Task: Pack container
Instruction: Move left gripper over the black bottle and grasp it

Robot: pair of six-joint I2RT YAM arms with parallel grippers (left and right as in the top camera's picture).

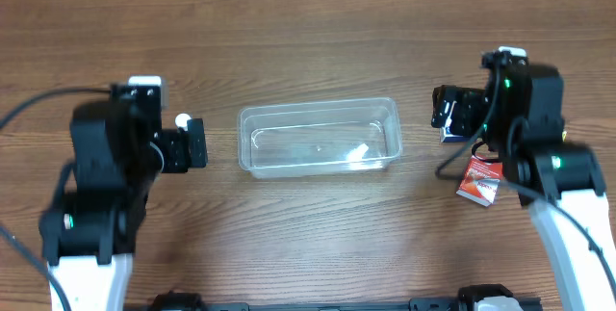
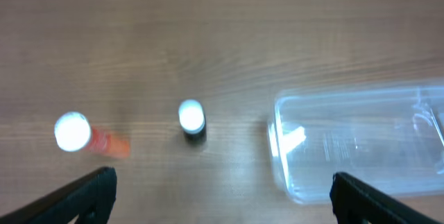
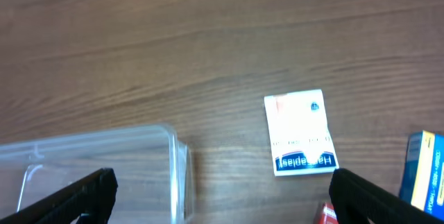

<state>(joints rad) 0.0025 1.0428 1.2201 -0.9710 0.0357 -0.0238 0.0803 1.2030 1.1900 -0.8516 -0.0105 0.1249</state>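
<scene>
The left gripper (image 2: 223, 182) is spread wide and holds nothing. Only the dark tips of its fingers (image 2: 87, 193) show, cropped at the bottom corners of its wrist view. The right gripper (image 3: 222, 182) is just as wide and also holds nothing, and its tips are cropped the same way.

The container (image 1: 320, 138) sits on the table midway between the two arms. Each wrist view cuts off part of it. Pale glints on its floor are hard to read.

Near the left gripper stand a small dark bottle with a white cap (image 2: 192, 121) and an orange bottle with a white cap (image 2: 75, 134). Both are blurred. Near the right gripper lies a white and blue box (image 3: 300, 132). A blue and yellow box (image 3: 424, 175) is cut off by the frame edge. A red box (image 1: 478, 182) is partly hidden under the right arm.

The brown wood-grain table (image 1: 308, 32) fills every view.
</scene>
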